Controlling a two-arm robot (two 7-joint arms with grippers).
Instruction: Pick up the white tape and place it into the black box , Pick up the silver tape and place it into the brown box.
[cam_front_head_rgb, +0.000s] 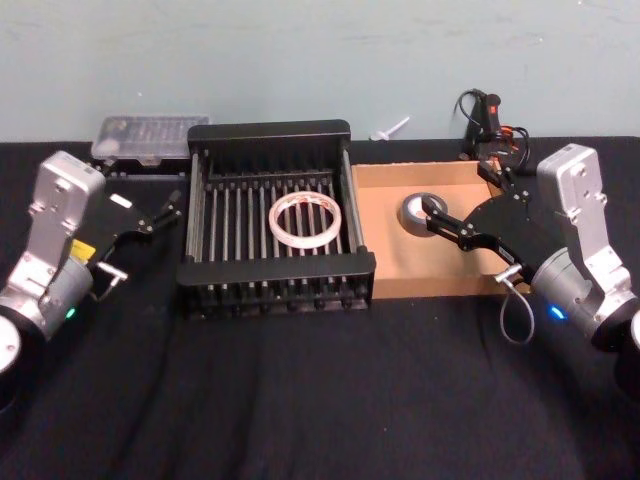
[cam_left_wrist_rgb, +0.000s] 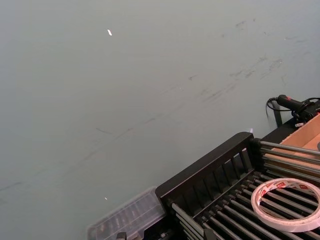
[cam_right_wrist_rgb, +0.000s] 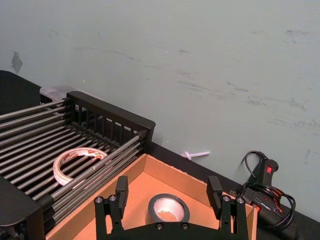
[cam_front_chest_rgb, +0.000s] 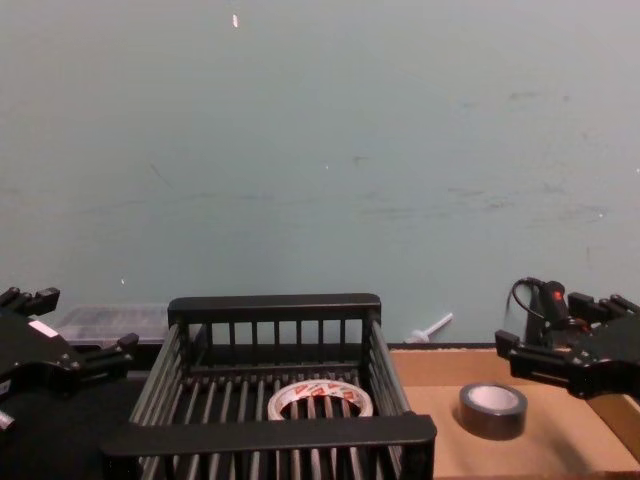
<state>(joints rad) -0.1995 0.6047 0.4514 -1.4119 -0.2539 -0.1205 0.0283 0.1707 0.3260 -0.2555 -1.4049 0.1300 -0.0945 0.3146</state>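
Observation:
The white tape (cam_front_head_rgb: 306, 220) (cam_left_wrist_rgb: 287, 205) (cam_right_wrist_rgb: 77, 162) (cam_front_chest_rgb: 320, 398) lies flat on the slatted floor of the black box (cam_front_head_rgb: 270, 130) (cam_left_wrist_rgb: 205, 172) (cam_right_wrist_rgb: 112, 110) (cam_front_chest_rgb: 272, 307). The silver tape (cam_front_head_rgb: 418, 212) (cam_right_wrist_rgb: 168, 207) (cam_front_chest_rgb: 493, 408) lies flat in the brown box (cam_front_head_rgb: 400, 262) (cam_right_wrist_rgb: 140, 192) (cam_front_chest_rgb: 440, 420), just right of the crate. My right gripper (cam_front_head_rgb: 460, 188) (cam_right_wrist_rgb: 168, 192) (cam_front_chest_rgb: 565, 332) hangs open over the tray, beside the silver roll and holding nothing. Left of the crate, my left gripper (cam_front_head_rgb: 148, 200) (cam_front_chest_rgb: 72, 322) is open and holds nothing.
A clear plastic case (cam_front_head_rgb: 150, 135) (cam_left_wrist_rgb: 127, 220) sits behind the crate at the back left. A black corded tool with a red switch (cam_front_head_rgb: 490, 115) (cam_right_wrist_rgb: 267, 192) and a small white piece (cam_front_head_rgb: 390, 128) lie by the wall. Black cloth (cam_front_head_rgb: 320, 400) spreads in front.

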